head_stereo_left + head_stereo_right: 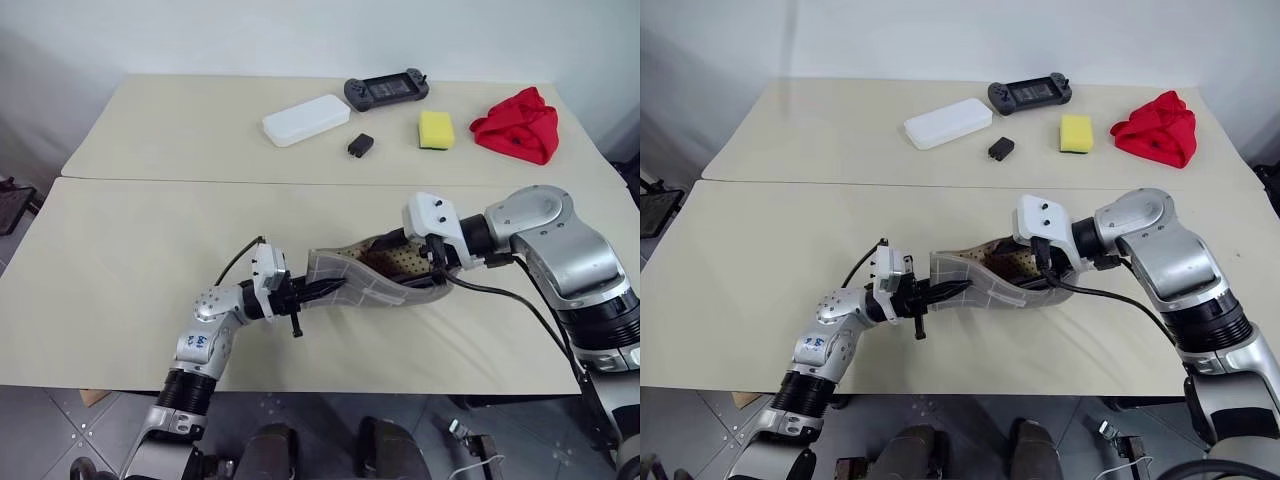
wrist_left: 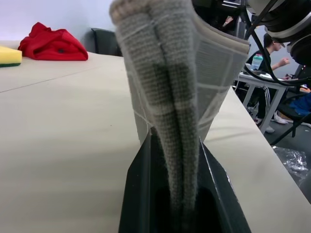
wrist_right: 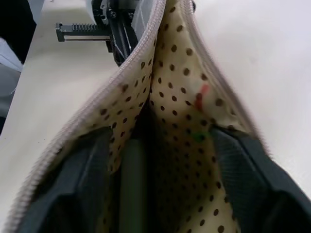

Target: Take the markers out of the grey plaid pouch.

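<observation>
The grey plaid pouch (image 1: 360,275) is held up off the near table between my two arms, its zipped mouth gaping and showing a cream lining with brown dots. My left gripper (image 1: 318,290) is shut on the pouch's closed end; in the left wrist view the folded fabric (image 2: 170,97) is pinched between the black fingers. My right gripper (image 1: 422,270) is at the open mouth, its fingers (image 3: 82,184) spread apart inside the lining. Between them lies a pale rounded shaft (image 3: 132,189), possibly a marker. Red and green smudges mark the lining.
On the far table lie a white oblong case (image 1: 305,119), a black game controller (image 1: 386,91), a small black block (image 1: 361,146), a yellow sponge (image 1: 436,129) and a red cloth (image 1: 518,124). A seam separates the two tables. A person (image 2: 272,53) sits in the background.
</observation>
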### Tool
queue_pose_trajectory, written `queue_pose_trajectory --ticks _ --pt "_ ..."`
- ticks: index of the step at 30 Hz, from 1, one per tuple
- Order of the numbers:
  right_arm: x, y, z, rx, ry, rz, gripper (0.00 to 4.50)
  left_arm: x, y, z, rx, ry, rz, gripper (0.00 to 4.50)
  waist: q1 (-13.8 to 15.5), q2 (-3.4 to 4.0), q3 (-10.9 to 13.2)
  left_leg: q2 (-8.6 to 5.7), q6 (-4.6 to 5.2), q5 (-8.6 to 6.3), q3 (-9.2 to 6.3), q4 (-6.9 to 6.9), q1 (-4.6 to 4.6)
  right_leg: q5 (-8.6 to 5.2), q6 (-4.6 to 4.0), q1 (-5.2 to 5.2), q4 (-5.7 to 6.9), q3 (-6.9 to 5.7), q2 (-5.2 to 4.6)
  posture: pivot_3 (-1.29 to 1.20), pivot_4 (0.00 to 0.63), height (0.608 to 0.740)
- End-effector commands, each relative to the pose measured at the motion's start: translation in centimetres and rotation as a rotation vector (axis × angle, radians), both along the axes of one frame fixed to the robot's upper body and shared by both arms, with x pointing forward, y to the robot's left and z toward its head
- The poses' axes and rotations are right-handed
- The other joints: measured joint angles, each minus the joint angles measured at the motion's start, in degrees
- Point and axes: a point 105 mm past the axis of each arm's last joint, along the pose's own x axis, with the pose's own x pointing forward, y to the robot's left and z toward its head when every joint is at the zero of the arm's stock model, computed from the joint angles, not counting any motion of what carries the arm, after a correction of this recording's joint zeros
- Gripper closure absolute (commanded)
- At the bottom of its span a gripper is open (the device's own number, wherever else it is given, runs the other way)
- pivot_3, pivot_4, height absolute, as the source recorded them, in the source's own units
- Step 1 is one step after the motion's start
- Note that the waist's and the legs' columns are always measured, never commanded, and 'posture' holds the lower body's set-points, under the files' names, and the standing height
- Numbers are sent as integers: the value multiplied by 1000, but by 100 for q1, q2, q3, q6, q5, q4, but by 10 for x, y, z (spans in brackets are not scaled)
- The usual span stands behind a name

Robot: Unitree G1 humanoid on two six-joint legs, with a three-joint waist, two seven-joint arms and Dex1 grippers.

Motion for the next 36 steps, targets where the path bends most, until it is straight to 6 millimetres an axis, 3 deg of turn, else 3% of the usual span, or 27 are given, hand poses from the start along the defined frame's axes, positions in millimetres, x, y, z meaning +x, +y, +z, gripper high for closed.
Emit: queue_pose_trajectory --ticks 1,13,19,22,25,27,30,36 --pt "-7 1 -3 -63 -19 33 1333 -3 -2 3 6 -28 -5 4500 0 0 0 0 0 0 0 0 0 0 0 0 0 0 0 0 150 740" --pt "-7 4 -19 -207 -57 27 1333 -2 -4 4 13 -35 -7 4500 2 0 0 0 0 0 0 0 1 0 0 1 1 1 0 0 150 740" --pt "4 4 -18 -235 -101 -35 1333 -2 -1 3 18 -34 0 4500 -2 0 0 0 0 0 -1 0 3 0 0 1 1 2 0 0 150 740" --pt "4 1 -21 -250 -98 -31 822 -2 -1 3 18 -31 -1 4500 -3 0 0 0 0 0 -1 0 3 0 0 1 1 2 0 0 150 740" --pt "2 3 -19 -228 -102 -15 23 -1 -1 2 21 -32 0 4500 -9 0 0 1 -1 0 -1 0 3 0 0 1 1 2 0 0 150 740" --pt "1 4 -18 -213 -101 -10 23 -1 0 2 22 -32 3 4500 -10 0 0 1 -1 0 -1 0 3 0 0 1 2 2 1 0 150 740" --pt "1 4 -18 -206 -102 -10 656 -1 1 3 25 -33 7 4500 -11 0 0 2 -1 1 -1 0 4 0 0 1 2 2 1 0 150 740" --pt "1 4 -19 -201 -99 -3 2655 -1 3 2 23 -30 14 4500 2 0 0 -1 -1 1 -1 0 4 0 0 1 2 3 0 0 150 740"
